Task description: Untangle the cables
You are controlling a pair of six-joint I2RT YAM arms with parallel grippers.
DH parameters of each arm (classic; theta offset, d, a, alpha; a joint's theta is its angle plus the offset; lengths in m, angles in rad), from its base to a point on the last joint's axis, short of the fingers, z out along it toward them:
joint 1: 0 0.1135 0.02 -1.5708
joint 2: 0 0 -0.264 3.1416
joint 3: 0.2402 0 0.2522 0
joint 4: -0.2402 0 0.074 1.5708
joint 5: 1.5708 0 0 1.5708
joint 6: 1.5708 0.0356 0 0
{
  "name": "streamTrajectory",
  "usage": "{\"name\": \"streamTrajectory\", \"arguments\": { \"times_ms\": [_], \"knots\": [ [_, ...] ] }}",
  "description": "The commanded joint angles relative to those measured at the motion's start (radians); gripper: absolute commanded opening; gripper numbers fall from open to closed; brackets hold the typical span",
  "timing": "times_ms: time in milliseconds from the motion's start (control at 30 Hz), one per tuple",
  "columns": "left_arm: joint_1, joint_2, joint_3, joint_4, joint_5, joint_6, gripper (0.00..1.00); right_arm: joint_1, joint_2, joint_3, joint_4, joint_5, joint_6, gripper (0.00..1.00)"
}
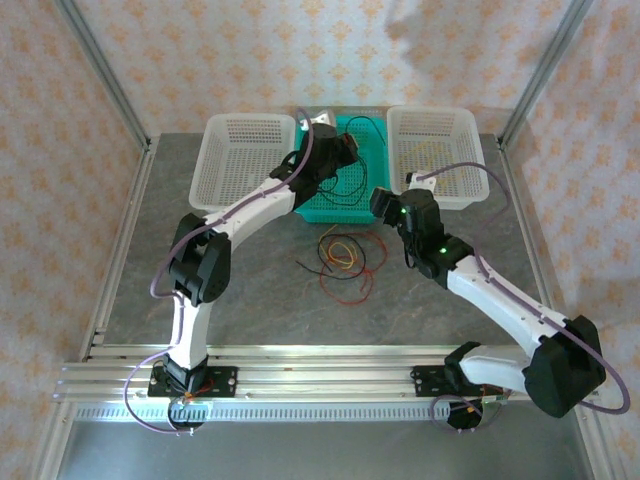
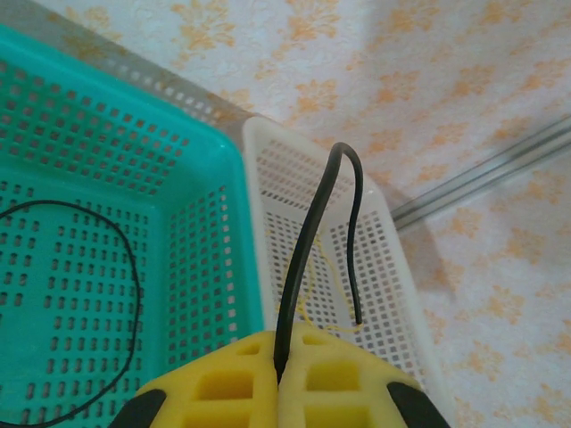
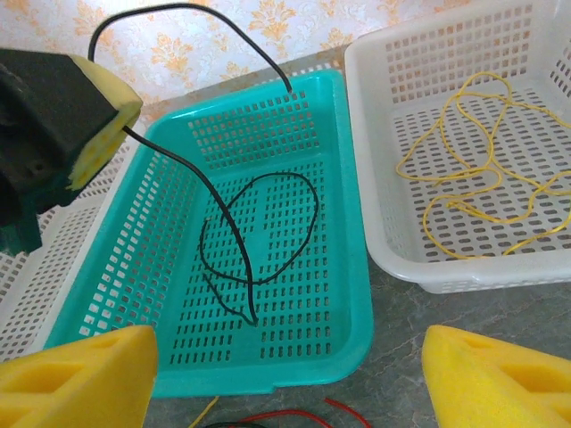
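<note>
Pressed together, the left tool (image 2: 281, 379) pinches a black cable (image 2: 308, 250) hanging into the green basket (image 2: 210, 169). The right tool (image 3: 285, 383) is spread. Other cables (image 1: 343, 258) lie tangled on the tabletop (image 1: 250, 290).

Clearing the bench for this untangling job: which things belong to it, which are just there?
Job: red, yellow and black wire tangle; thin black wire in left gripper; loose yellow wire; teal perforated plastic basket; white perforated baskets.
Just there: thick purple arm cables; aluminium frame rail.
</note>
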Motion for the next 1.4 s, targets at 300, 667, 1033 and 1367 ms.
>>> {"name": "streamTrajectory", "arguments": {
  "times_ms": [300,667,1033,1367],
  "knots": [
    [0.089,0.151,0.080,-0.030,-0.007,0.019,0.00,-0.008,0.055,0.058,0.018,-0.032,0.026,0.78],
    [0.125,0.297,0.243,-0.160,-0.027,0.070,0.02,-0.020,0.285,0.257,-0.041,-0.112,0.064,0.77],
    [0.127,0.273,0.225,-0.159,-0.031,0.101,0.34,-0.051,0.348,0.315,-0.090,-0.113,0.115,0.76],
    [0.090,0.098,0.130,-0.134,0.020,0.199,0.39,-0.056,0.331,0.305,-0.121,-0.188,0.058,0.75]
  ]
}}
